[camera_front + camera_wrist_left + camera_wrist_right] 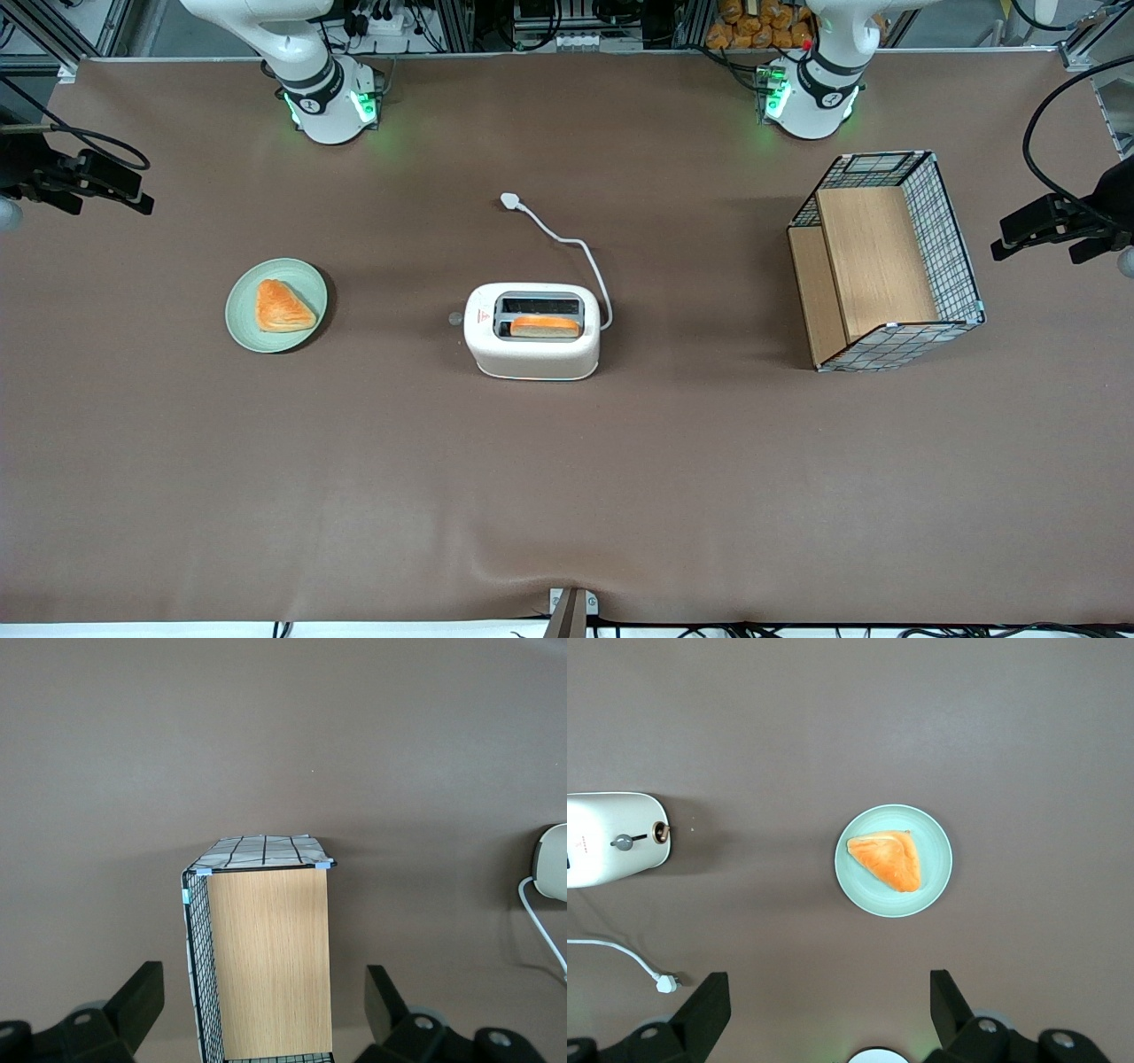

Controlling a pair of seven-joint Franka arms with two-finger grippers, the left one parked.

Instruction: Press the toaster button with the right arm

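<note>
The white two-slot toaster [532,353] stands mid-table with a slice of toast [544,327] in the slot nearer the front camera. The toaster button [455,317], a small round pale-grey knob, sticks out of the narrow end that faces the working arm's end of the table. The right wrist view shows the toaster [602,837] and the button [624,842] too. My right arm's gripper [133,190] hangs high above the table toward the working arm's end, well away from the toaster. In the right wrist view the gripper [828,1010] is open and empty, above the table by the plate.
A pale-green plate [239,310] with a triangular pastry [282,307] lies between the gripper and the toaster; its rim [850,877] shows in the right wrist view. The toaster's white cord ends in a plug [509,200]. A wire-and-wood basket [952,239] stands toward the parked arm's end.
</note>
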